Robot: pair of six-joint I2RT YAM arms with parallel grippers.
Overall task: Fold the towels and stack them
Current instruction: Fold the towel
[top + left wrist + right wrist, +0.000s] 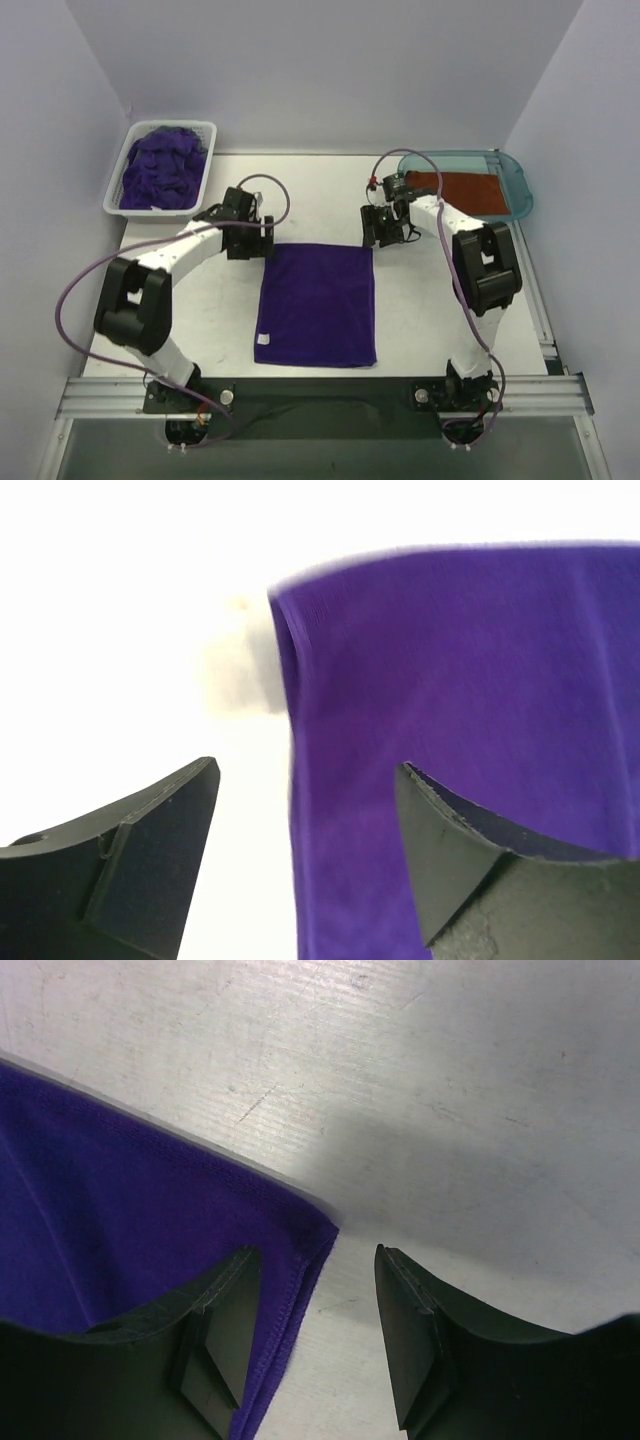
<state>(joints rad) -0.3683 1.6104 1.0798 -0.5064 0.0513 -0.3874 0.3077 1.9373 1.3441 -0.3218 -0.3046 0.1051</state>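
Purple towel (316,303) lies flat; left tool (305,780) wide, right tool (318,1255) half-open, both empty at its far corners.

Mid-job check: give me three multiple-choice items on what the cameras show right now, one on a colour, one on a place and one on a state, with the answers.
1. What colour are the towels heaped in the white basket?
A. orange
B. purple
C. teal

2. Where does the rust-orange towel lie?
A. in the white basket
B. in the teal tray
C. spread flat between the arms

3. How do the left gripper and right gripper stand at the far corners of the flat purple towel?
A. fingers apart, nothing clamped
B. shut on the towel, lifting it
C. shut, well away from the towel

Answers:
1 B: the heap in the basket is deep purple.
2 B: the orange cloth sits inside the teal rim.
3 A: each wrist view shows a gap between the fingers, and the towel lies flat.
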